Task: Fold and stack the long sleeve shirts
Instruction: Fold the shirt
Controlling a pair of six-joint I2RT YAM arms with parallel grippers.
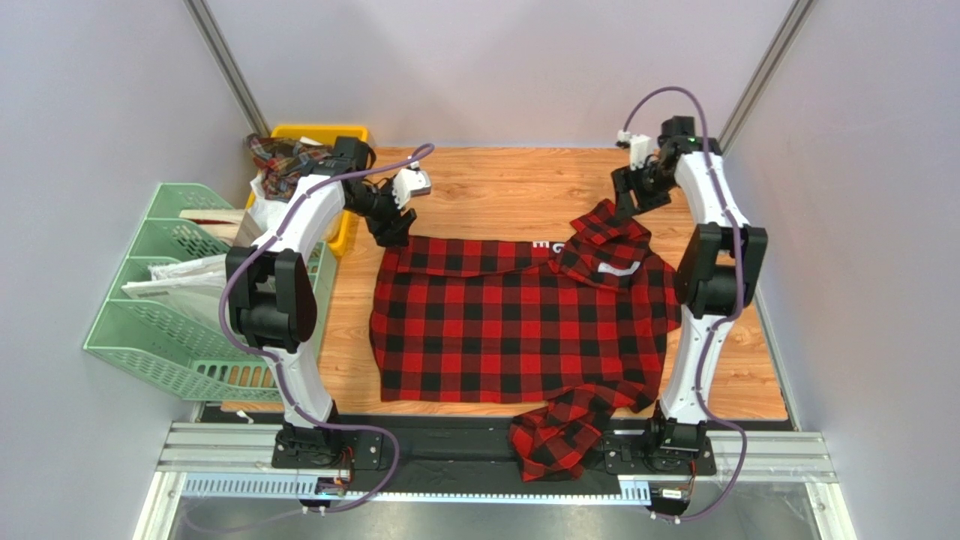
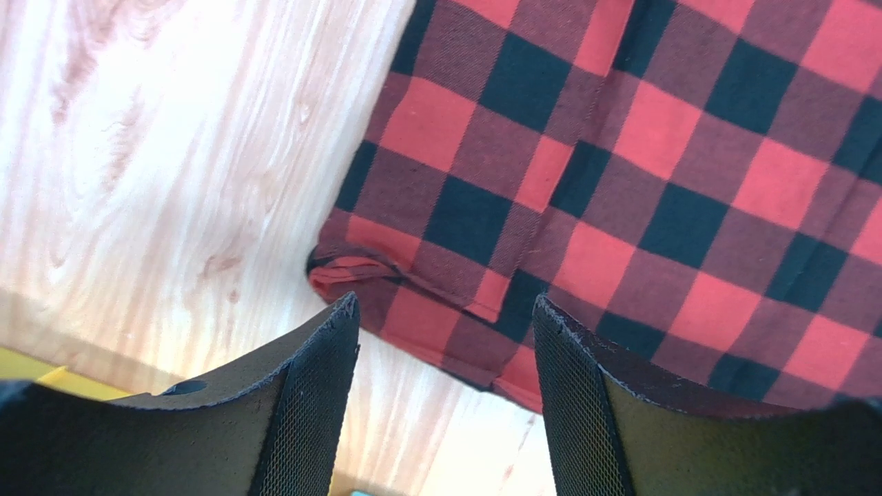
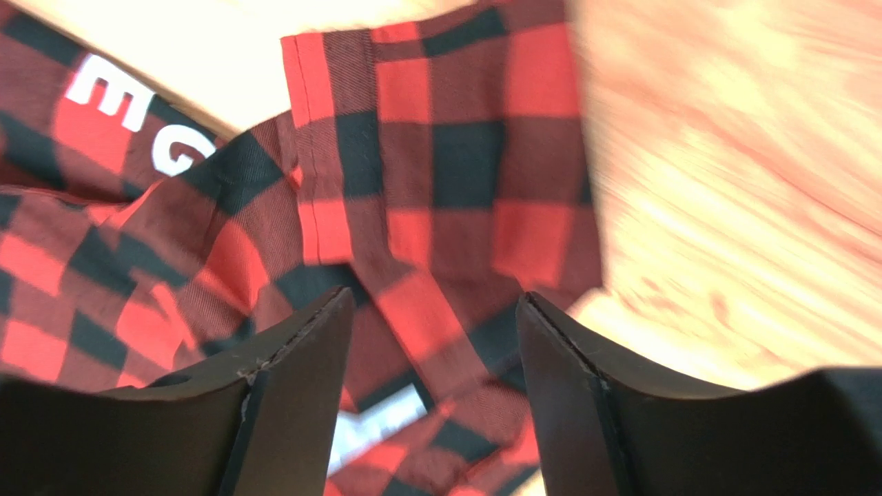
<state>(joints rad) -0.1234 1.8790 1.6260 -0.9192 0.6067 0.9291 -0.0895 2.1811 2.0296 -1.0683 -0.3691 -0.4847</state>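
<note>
One long sleeve shirt (image 1: 507,326), red-and-black buffalo check, lies spread on the wooden table (image 1: 496,180). One sleeve (image 1: 558,433) hangs over the near edge. The other sleeve with a white print (image 1: 618,268) is bunched at the far right. My left gripper (image 1: 390,228) hovers open over the shirt's far left corner (image 2: 352,271), with nothing between its fingers (image 2: 321,393). My right gripper (image 1: 627,208) stands open just above the folded cuff and sleeve cloth (image 3: 435,155), apart from it. A second plaid shirt (image 1: 276,160) lies crumpled in the yellow bin.
The yellow bin (image 1: 338,231) stands at the far left, beside my left arm. A green tiered tray rack (image 1: 158,326) with papers stands off the table's left edge. White printed letters (image 3: 114,98) show on the shirt. Grey walls close in on three sides.
</note>
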